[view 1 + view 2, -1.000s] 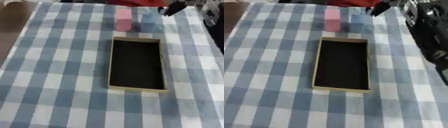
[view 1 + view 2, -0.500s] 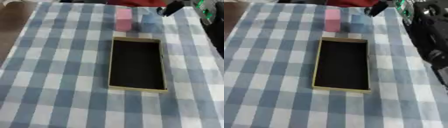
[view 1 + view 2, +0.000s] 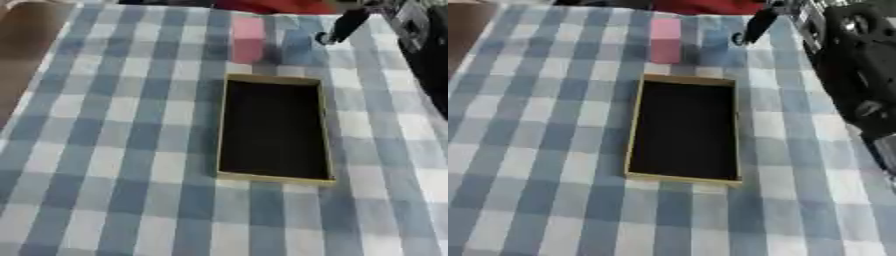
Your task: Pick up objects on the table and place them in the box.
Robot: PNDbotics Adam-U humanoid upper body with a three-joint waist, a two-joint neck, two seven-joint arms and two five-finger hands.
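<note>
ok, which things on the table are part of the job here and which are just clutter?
Job:
- upright pink rectangular block
- blue block beside it, hard to make out against the cloth
- shallow tan box with dark inside, nothing in it
- right hand, reaching near the blue block

Just there:
- blue-and-white checked tablecloth

Pink block [image 3: 248,38], black-lined tan box [image 3: 224,130] (blue-white checked cloth [image 3: 105,150])

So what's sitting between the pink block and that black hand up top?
A blue block stands between the pink block and the right hand, in the left eye view.
</note>
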